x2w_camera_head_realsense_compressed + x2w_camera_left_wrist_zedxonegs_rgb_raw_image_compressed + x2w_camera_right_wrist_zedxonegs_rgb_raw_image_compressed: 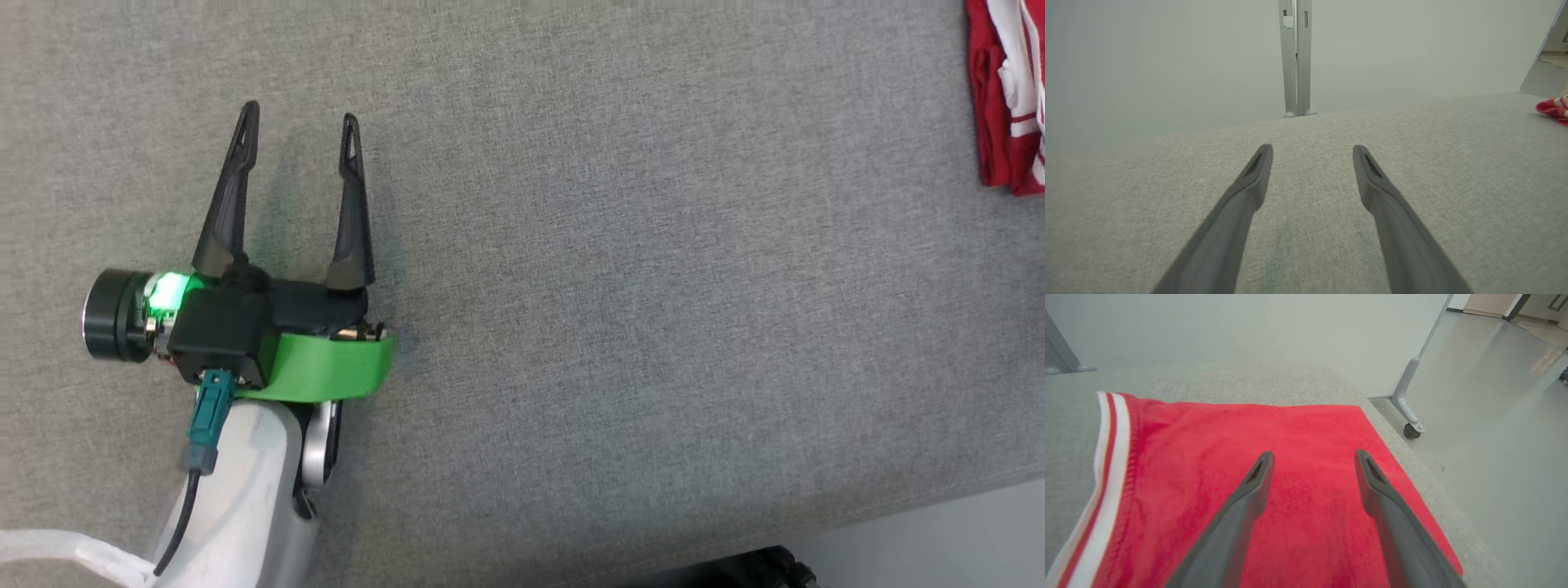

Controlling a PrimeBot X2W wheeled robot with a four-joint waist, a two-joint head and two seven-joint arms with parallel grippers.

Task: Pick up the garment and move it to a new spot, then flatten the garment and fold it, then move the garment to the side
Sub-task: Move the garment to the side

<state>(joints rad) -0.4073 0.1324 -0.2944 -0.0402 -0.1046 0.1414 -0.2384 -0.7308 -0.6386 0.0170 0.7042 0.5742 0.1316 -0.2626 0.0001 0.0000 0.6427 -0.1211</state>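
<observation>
The garment (1208, 457) is red with white stripes along one edge and lies folded flat on the grey fabric table (1208, 381), near its right end. My right gripper (1313, 458) hovers over the red cloth with its fingers spread apart, nothing between them. In the head view only a corner of the garment (1008, 98) peeks in at the upper right edge. My left gripper (298, 118) is open above bare grey fabric (620, 269) on the left, far from the cloth. From the left wrist, a scrap of the garment (1553, 108) is seen at the far right, with the left gripper (1312, 149) open.
The table's near edge (939, 498) runs diagonally at lower right, with pale floor beyond. A grey post (1295, 57) stands behind the table. A partition leg on a castor (1410, 416) stands on the floor just past the table's right end.
</observation>
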